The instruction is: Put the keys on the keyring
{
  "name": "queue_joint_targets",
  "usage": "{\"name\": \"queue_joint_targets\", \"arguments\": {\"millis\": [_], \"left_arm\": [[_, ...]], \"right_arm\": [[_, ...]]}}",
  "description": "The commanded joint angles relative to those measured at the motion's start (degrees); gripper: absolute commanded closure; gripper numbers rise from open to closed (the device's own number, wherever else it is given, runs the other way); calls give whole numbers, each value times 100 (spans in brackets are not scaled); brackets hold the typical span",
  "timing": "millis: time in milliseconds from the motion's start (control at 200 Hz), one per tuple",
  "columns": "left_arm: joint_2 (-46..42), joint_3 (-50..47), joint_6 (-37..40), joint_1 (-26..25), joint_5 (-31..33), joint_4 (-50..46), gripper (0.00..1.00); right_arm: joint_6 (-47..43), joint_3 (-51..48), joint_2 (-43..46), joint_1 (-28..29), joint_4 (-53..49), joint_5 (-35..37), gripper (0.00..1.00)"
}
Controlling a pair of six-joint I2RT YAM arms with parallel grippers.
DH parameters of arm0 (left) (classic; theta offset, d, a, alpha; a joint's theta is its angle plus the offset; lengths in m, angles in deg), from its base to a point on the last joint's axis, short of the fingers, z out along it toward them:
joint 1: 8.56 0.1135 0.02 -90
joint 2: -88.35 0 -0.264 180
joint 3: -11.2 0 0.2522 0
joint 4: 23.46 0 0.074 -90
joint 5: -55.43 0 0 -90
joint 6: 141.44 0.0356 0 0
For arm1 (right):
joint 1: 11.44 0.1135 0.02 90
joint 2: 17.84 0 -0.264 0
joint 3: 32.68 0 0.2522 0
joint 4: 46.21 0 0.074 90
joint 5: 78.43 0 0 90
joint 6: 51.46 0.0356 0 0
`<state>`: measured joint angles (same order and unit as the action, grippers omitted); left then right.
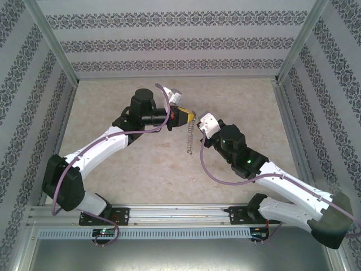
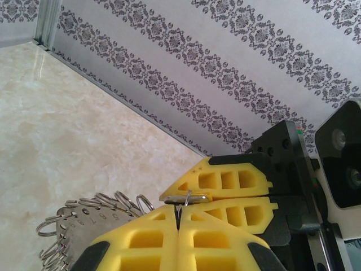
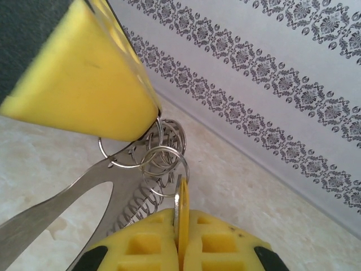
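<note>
Above the middle of the table, my left gripper (image 1: 188, 116) and right gripper (image 1: 197, 120) meet tip to tip. The keyring (image 1: 189, 140), a grey metal plate carrying several wire rings, hangs below them like a chain. In the left wrist view my left gripper (image 2: 179, 217) is shut on one thin ring of the keyring (image 2: 84, 223). My right gripper (image 3: 181, 217) is shut on a flat silver key (image 3: 179, 197), seen edge-on. One ring of the keyring (image 3: 163, 153) crosses the key's tip (image 2: 194, 198); whether it runs through the key's hole I cannot tell.
Patterned walls (image 1: 180, 42) and aluminium posts close in the beige table (image 1: 130, 175) on three sides. Purple cables (image 1: 206, 169) loop off both arms. The mounting rail (image 1: 180, 214) runs along the near edge.
</note>
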<state>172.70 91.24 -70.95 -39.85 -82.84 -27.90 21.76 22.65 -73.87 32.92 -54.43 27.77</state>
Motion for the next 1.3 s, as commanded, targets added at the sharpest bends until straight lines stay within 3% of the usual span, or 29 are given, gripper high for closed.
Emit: {"name": "queue_joint_targets", "arguments": {"millis": [0, 365, 779, 1299], "left_arm": [[-192, 200, 140, -47, -220, -90, 100], [-69, 221, -9, -44, -428, -1, 100], [-113, 247, 84, -44, -422, -135, 100], [-235, 219, 290, -9, -116, -379, 100]], "right_arm": [[-132, 277, -12, -109, 153, 333, 100], [-203, 573, -286, -3, 461, -81, 100], [-491, 585, -244, -94, 499, 578, 100], [-333, 269, 354, -209, 545, 684, 100]]}}
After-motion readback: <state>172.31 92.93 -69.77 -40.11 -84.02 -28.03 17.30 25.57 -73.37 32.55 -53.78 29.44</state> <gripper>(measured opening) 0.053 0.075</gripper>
